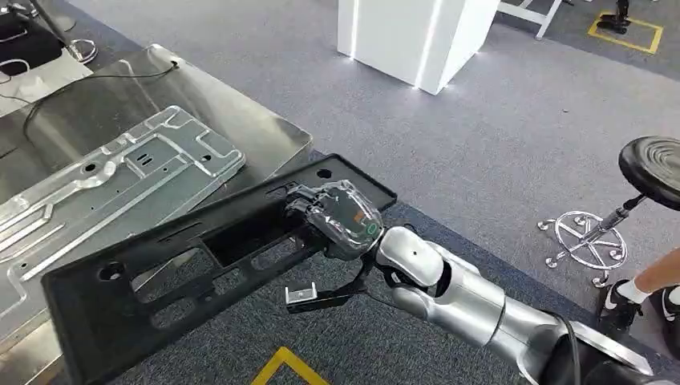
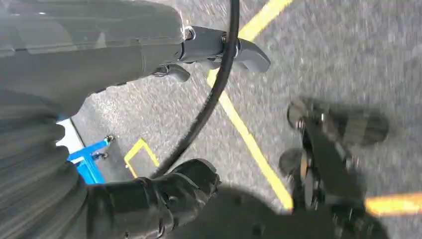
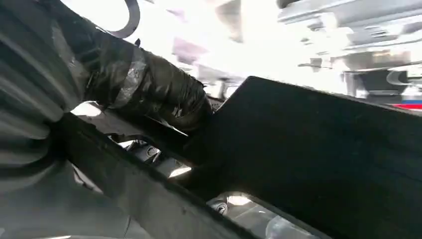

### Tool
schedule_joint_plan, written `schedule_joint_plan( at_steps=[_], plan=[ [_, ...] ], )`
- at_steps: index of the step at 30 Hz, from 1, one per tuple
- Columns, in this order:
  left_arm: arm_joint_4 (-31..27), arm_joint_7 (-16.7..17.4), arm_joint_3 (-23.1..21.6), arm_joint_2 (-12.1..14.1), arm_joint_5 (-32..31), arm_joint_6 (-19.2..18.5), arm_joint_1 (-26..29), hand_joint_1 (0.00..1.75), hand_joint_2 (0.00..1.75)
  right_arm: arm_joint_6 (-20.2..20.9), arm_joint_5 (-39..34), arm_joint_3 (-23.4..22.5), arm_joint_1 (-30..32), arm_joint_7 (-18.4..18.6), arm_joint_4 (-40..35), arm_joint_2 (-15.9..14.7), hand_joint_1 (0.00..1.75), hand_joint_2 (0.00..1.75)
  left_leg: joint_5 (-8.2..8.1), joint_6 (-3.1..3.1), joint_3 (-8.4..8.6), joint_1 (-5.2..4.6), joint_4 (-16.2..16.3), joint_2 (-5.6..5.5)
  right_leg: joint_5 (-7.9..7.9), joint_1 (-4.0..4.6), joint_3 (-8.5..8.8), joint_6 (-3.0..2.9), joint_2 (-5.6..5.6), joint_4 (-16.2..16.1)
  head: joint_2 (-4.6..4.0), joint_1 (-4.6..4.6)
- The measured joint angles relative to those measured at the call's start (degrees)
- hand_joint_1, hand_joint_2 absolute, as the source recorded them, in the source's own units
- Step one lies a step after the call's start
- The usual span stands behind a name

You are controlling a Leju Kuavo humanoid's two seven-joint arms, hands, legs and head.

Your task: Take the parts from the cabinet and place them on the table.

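Head view shows the right robot hand gripping a long black panel near one of its ends, with its fingers hooked through a cutout in the panel's middle rail. The right wrist view shows the same grasp from beneath: dark fingers wrapped against the panel's underside. The panel is carried in the air, tilted. Its far end hangs over the table's near edge, while the held end is out over the grey carpet. It partly overlaps a silver stamped metal sheet that already lies flat on the table, close to that near edge.

The left robot hand hangs low over the carpet and a yellow floor line, with nothing in it. The picture is blurred and I cannot tell whether its fingers are spread or curled.

My judgement is that this is the placing step: the part is out of the cabinet and at the table but not yet set down. The next move calls for carrying the panel further over the table, levelling it, and lowering it beside or clear of the metal sheet so it rests fully supported. Then the fingers must slip out of the cutout without dragging the panel back off the edge.
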Motion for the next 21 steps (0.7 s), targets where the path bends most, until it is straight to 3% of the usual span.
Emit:
schedule_joint_plan(
  at_steps=[1, 2, 3, 4, 5, 6, 7, 8, 10, 11, 12, 13, 14, 16, 17, 18, 19, 20, 21],
  plan=[
    [0.0, -0.22, 0.0, 0.0, -0.2, 0.04, 0.06, 0.0, 1.75, -0.09, 0.02, 0.6, 0.03, 0.13, 0.38, 0.11, 1.75, 1.75, -0.08, 0.04, -0.11, -0.06, 0.19, -0.67, -1.86, 0.01, -2.15, 0.05, 0.15, 4.59, 0.0, -0.02],
    [0.0, -0.57, 0.02, 0.02, -0.66, 0.31, 0.1, 0.0, 1.75, -0.09, 0.07, 1.1, 0.02, 0.35, 0.77, 0.13, 1.75, 1.75, -0.16, -0.06, -0.27, -0.08, 0.48, -1.53, -2.05, 0.0, -3.36, 0.12, 0.18, 6.83, 0.0, -0.02],
    [0.0, -0.72, 0.02, 0.04, -0.9, 0.55, 0.12, 0.0, 1.75, -0.09, 0.18, 1.47, -0.09, 0.39, 1.07, 0.13, 1.75, 1.75, -0.29, -0.24, -0.39, -0.06, 0.85, -2.32, -0.9, -0.03, -3.09, 0.12, 0.2, 5.96, 0.0, -0.02],
    [0.0, -0.83, 0.02, 0.04, -1.22, 0.66, 0.16, 0.0, 1.75, -0.09, 0.24, 1.84, -0.26, 0.5, 1.27, 0.13, 1.75, 1.75, -0.52, -0.52, -0.49, 0.02, 1.33, -3.13, 1.25, -0.12, -1.66, 0.09, 0.37, 2.85, 0.0, -0.02],
    [0.0, -0.83, 0.02, 0.02, -1.46, 0.72, 0.24, 0.0, 1.75, -0.04, 0.61, 2.1, -0.6, 0.74, 1.42, 0.13, 1.75, 1.75, -0.89, -0.85, -0.54, 0.12, 1.94, -3.9, 3.98, -0.25, 0.86, 0.03, 0.93, -2.19, 0.0, 0.0],
    [0.0, -0.83, 0.0, 0.02, -1.94, 0.87, 0.24, 0.0, 1.75, 0.19, 1.39, 2.34, -1.08, 1.05, 1.6, 0.02, 1.75, 1.75, -1.37, -1.2, -0.66, 0.2, 2.73, -4.55, 5.72, -0.43, 3.26, -0.08, 2.37, -7.38, 0.0, -0.02],
    [0.0, -0.76, 0.0, 0.0, -2.32, 1.03, 0.52, 0.0, 1.75, 0.59, 1.99, 2.54, -1.65, 1.38, 1.91, -0.11, 1.75, 1.75, -1.63, -1.62, -1.31, 0.3, 3.03, -5.02, 3.85, -0.63, 3.78, -0.17, 5.3, -7.62, -0.02, 0.05],
    [-0.02, -0.7, 0.0, 0.02, -2.58, 1.14, 0.47, 0.0, 1.75, 0.94, 2.62, 2.8, -2.3, 1.6, 2.04, -0.15, 1.75, 1.75, -1.81, -2.05, -1.86, 0.14, 3.94, -5.47, 4.29, -0.33, 3.66, -0.39, 5.3, -7.98, 0.02, -0.11],
    [-0.02, -0.52, 0.0, -0.07, -2.97, 1.42, 0.62, 0.0, 1.75, 1.68, 3.41, 3.53, -3.88, 1.9, 2.43, -0.2, 1.75, 1.75, -1.4, -2.88, -2.4, 0.65, 3.69, -6.53, 4.29, 0.28, 3.33, -1.04, 4.02, -7.72, 0.02, -0.04],
    [-0.02, -0.48, 0.0, -0.11, -3.08, 1.51, 0.73, 0.0, 1.75, 1.92, 3.7, 3.81, -4.64, 2.01, 2.58, -0.2, 1.75, 1.75, -1.28, -3.19, -2.81, 0.64, 3.49, -7.21, 4.4, -0.01, 3.44, -1.41, 3.23, -7.94, 0.0, -0.02],
    [-0.02, -0.48, 0.0, -0.11, -3.17, 1.62, 0.73, 0.0, 1.75, 2.18, 4.26, 4.0, -5.48, 2.23, 2.75, -0.33, 1.75, 1.75, -1.55, -3.25, -2.81, 0.72, 3.9, -6.12, 4.72, -0.39, 3.67, -1.93, 2.38, -8.48, 0.02, -0.02],
    [-0.02, -0.46, 0.0, -0.28, -3.37, 1.77, 0.68, 0.0, 1.75, 2.71, 4.88, 4.4, -6.44, 2.54, 3.09, -0.44, 1.75, 1.75, -2.71, -3.59, -3.52, 0.26, 5.74, -2.33, 4.68, -0.25, 3.86, -2.37, 1.61, -8.65, 0.0, -0.13],
    [-0.02, -0.33, 0.0, -0.28, -3.56, 1.84, 0.51, 0.0, 1.75, 3.06, 5.36, 4.66, -7.54, 2.67, 3.35, -0.48, 1.75, 1.75, -4.44, -3.87, -5.12, 0.37, 8.86, -0.67, 4.63, -0.15, 3.84, -2.64, 1.02, -8.65, 0.0, -0.04],
    [-0.02, 0.02, 0.02, -0.28, -3.98, 1.62, 0.23, 0.0, 1.75, 3.98, 6.08, 5.36, -9.89, 2.93, 4.29, -0.55, 1.75, 1.75, -8.16, -4.24, -9.65, 0.67, 17.54, 0.52, 4.49, 0.16, 3.85, -2.82, -0.48, -8.61, 0.0, -0.06],
    [-0.02, 0.22, 0.02, -0.28, -4.15, 1.31, 0.15, 0.0, 1.75, 4.28, 6.47, 5.93, -11.04, 3.04, 4.97, -0.53, 1.75, 1.75, -8.83, -4.36, -11.43, 0.7, 20.68, 0.73, 4.42, 0.24, 3.86, -2.86, -1.33, -8.58, 0.0, -0.09],
    [-0.02, 0.42, 0.02, -0.28, -4.28, 0.87, 0.11, 0.0, 1.75, 4.68, 6.65, 6.54, -12.27, 3.08, 5.62, -0.37, 1.75, 1.75, -7.85, -4.39, -11.69, 0.7, 20.69, 0.82, 4.29, 0.27, 3.97, -2.84, -2.17, -8.57, 0.0, -0.11],
    [-0.02, 0.48, 0.02, -0.28, -4.33, 0.61, 0.12, 0.0, 1.75, 4.98, 6.78, 7.02, -13.4, 3.17, 6.19, -0.09, 1.75, 1.75, -5.8, -4.33, -10.53, 0.7, 18.05, 0.92, 4.14, 0.28, 4.14, -2.8, -2.88, -8.56, 0.0, -0.09],
    [-0.02, 0.5, 0.02, -0.28, -4.37, 0.5, 0.15, 0.0, 1.75, 5.14, 7.02, 7.37, -14.4, 3.32, 6.61, 0.13, 1.75, 1.75, -3.12, -4.17, -8.31, 0.68, 13.62, 1.38, 3.95, 0.28, 4.37, -2.73, -3.52, -8.55, 0.0, -0.09],
    [-0.02, 0.53, 0.02, -0.28, -4.5, 0.37, 0.15, 0.0, 1.75, 5.35, 7.24, 7.61, -15.46, 3.37, 6.93, 0.5, 1.75, 1.75, -0.36, -3.87, -5.45, 0.57, 7.97, 2.72, 3.73, 0.31, 4.74, -2.56, -4.25, -8.55, 0.0, -0.09]
  ],
)
